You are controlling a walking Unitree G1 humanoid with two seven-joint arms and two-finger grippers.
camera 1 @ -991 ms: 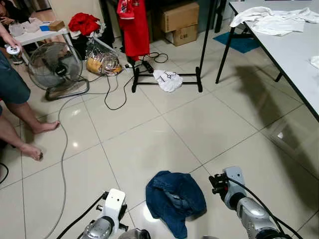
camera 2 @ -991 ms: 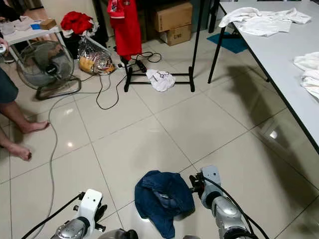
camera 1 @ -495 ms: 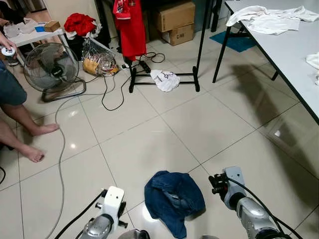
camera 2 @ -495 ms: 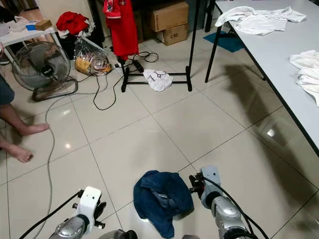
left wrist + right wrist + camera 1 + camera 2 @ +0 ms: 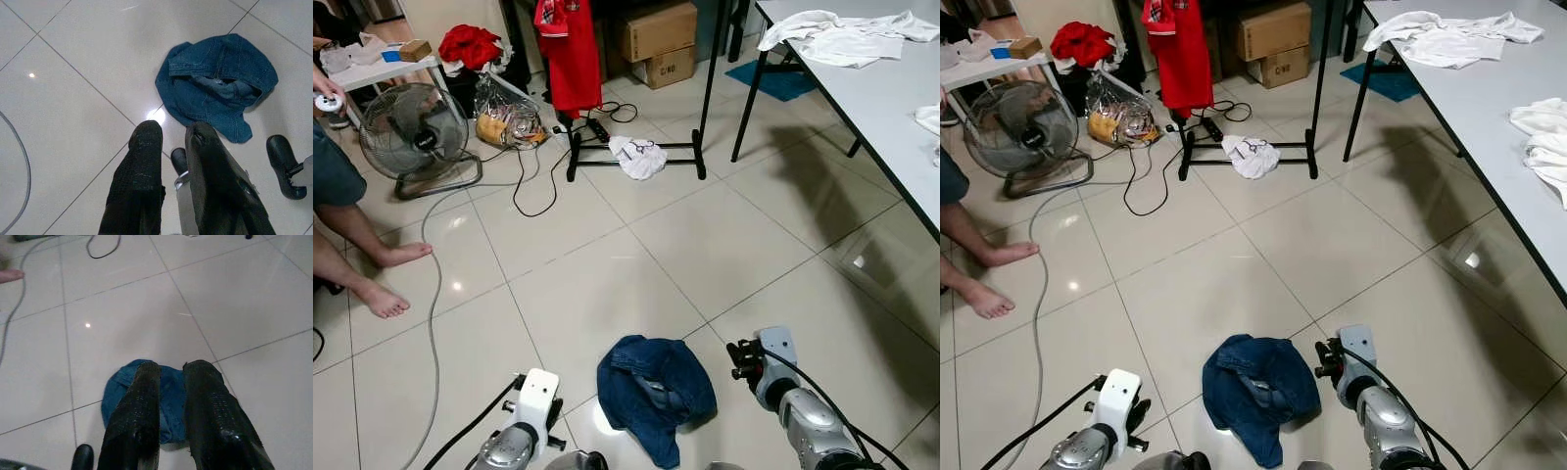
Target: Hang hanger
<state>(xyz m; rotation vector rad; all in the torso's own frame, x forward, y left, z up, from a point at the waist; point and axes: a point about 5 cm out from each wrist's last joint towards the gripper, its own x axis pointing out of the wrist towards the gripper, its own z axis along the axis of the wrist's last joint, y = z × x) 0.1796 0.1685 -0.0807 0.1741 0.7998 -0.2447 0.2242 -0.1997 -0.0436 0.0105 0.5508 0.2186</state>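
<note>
You're still at approach: both hands, left hand (image 5: 168, 142) and right hand (image 5: 168, 374), nearly closed and empty; no hanger visible, clothes rack (image 5: 636, 147) at 12 o'clock, walk there.

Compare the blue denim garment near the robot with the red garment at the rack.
The blue denim garment lies crumpled on the floor tiles between the arms; the red garment hangs upright on the black rack. The denim is dark blue and bunched; the red one drapes straight. Neither is held by a gripper.
</note>
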